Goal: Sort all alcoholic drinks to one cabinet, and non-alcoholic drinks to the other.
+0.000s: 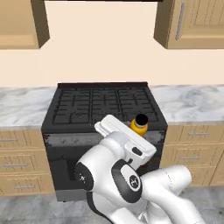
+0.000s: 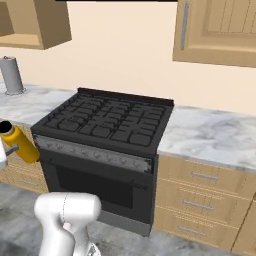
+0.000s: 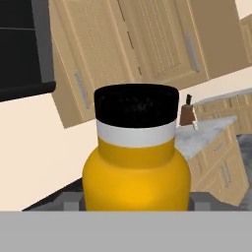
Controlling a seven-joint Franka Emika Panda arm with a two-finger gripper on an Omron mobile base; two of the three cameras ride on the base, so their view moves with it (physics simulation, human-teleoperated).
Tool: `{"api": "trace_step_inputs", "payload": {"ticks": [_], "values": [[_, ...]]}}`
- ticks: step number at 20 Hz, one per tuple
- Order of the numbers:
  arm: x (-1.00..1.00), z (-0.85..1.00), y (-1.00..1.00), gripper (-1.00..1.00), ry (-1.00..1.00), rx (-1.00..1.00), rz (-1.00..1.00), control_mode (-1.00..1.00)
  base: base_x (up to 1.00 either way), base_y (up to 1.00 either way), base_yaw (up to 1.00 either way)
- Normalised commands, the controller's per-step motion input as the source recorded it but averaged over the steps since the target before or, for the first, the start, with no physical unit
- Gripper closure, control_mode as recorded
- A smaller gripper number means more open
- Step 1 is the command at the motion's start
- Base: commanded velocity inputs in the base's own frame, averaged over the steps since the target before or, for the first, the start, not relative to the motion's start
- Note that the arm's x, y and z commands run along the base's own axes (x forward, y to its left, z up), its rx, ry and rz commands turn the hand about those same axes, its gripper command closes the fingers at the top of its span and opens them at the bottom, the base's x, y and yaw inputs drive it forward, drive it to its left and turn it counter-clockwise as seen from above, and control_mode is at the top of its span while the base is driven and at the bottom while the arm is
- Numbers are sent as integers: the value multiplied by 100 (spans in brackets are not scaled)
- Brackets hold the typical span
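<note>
I have the gripper (image 3: 136, 204) clamped on the orange bottle (image 3: 136, 170) (black cap up), jaws partway apart around its body.

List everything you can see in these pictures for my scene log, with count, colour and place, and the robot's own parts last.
orange bottle: one, orange-yellow with black cap, held in front of the stove.
stove: one, black, between the counters.
counter: marble grey-white, either side of the stove.
drawers: several, tan with grey handles, under the counter.
narrow cabinet: one, tan with grey bar handle, on the wall right of the stove.
wide cabinet: one, tan, on the wall left of the stove.
paper towel roll: one, grey-white, on the left counter.
knife block: one, brown, on the counter.
gripper: one, dark fingers, shut on the orange bottle.
arm: one, white with dark joints.
</note>
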Motion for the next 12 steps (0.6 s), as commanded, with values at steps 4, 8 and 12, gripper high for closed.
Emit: {"api": "trace_step_inputs", "payload": {"ticks": [4,8,12], "values": [[0,0,0,100,0,0,0,100,74,67,0],[0,0,0,100,0,0,0,100,74,66,0],[0,0,0,100,0,0,0,100,67,69,0]]}}
